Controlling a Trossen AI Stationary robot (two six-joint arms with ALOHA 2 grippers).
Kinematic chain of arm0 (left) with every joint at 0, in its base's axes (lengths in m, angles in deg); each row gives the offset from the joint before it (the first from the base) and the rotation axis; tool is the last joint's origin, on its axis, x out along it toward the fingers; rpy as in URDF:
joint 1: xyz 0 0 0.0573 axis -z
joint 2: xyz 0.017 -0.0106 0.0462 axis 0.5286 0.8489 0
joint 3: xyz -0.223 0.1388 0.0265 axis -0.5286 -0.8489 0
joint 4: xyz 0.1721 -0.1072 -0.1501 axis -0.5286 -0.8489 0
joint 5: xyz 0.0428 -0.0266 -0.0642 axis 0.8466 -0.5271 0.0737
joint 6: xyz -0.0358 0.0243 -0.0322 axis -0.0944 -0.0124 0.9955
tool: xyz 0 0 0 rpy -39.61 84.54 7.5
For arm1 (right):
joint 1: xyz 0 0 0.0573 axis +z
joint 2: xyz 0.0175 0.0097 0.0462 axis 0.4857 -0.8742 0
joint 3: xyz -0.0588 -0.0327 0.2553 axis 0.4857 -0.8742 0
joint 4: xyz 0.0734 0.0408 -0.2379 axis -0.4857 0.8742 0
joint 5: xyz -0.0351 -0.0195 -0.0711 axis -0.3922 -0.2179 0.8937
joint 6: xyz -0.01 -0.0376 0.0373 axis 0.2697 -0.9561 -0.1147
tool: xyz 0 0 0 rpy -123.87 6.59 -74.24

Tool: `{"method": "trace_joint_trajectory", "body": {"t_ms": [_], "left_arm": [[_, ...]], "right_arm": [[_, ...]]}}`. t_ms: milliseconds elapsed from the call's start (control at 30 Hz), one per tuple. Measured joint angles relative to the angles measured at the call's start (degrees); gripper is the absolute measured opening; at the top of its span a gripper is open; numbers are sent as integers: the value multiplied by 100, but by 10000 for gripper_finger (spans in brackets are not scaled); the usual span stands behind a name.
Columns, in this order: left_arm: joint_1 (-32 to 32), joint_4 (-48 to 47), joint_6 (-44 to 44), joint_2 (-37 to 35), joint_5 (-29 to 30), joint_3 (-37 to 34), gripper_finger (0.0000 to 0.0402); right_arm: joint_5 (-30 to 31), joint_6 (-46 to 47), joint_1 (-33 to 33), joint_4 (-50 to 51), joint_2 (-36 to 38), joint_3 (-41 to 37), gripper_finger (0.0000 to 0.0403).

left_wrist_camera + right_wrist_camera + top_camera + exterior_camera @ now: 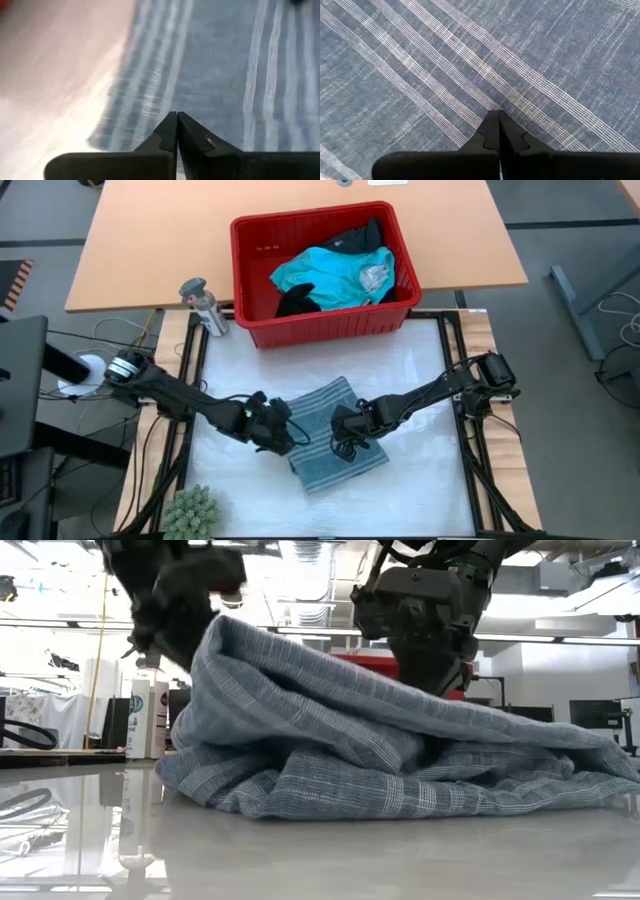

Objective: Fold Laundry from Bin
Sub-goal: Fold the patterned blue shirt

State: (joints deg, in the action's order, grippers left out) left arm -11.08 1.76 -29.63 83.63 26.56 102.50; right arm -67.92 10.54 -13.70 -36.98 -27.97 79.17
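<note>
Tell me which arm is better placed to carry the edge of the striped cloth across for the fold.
Probably left: the left gripper is shut and empty above the striped cloth near its edge, while the right gripper sits mid-cloth.

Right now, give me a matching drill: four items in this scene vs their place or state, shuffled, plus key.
Column one:
1. striped garment
2. turquoise garment
3. grey bottle
4. left gripper

Column two:
A. fingers shut together above striped cloth
B. inside the red bin
C. lying on the white work surface between both arms
D. standing beside the bin, on its left in the high view

Pairs: 1-C, 2-B, 3-D, 4-A. The right gripper is also shut, over the same striped garment.
</note>
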Motion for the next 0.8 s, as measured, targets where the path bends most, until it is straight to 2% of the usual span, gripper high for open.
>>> {"method": "trace_joint_trajectory", "body": {"t_ms": [100,167,200,333,433,567,633,800], "left_arm": [[197,271,248,-229,701,0,0],[286,822,31,-286,1163,-2,0],[300,1147,-164,-288,1208,-18,0],[256,2742,-852,-196,889,-511,0],[181,3623,-1126,-205,685,-1026,0],[140,4564,-1171,-209,420,-1616,0],[170,5078,-1163,-188,410,-1867,0],[103,5414,-1009,-161,495,-2424,0]], "right_arm": [[1,7,0,-149,77,-7,15],[1,5,20,-338,230,-7,15],[14,10,42,-422,330,-7,15],[63,-167,260,-1242,581,4,15],[-8,-494,498,-2123,411,9,15],[-182,-701,661,-2962,-105,-5,15],[-331,-882,680,-3736,-426,-9,15],[-984,-733,678,-5738,-1467,15,15]]}}
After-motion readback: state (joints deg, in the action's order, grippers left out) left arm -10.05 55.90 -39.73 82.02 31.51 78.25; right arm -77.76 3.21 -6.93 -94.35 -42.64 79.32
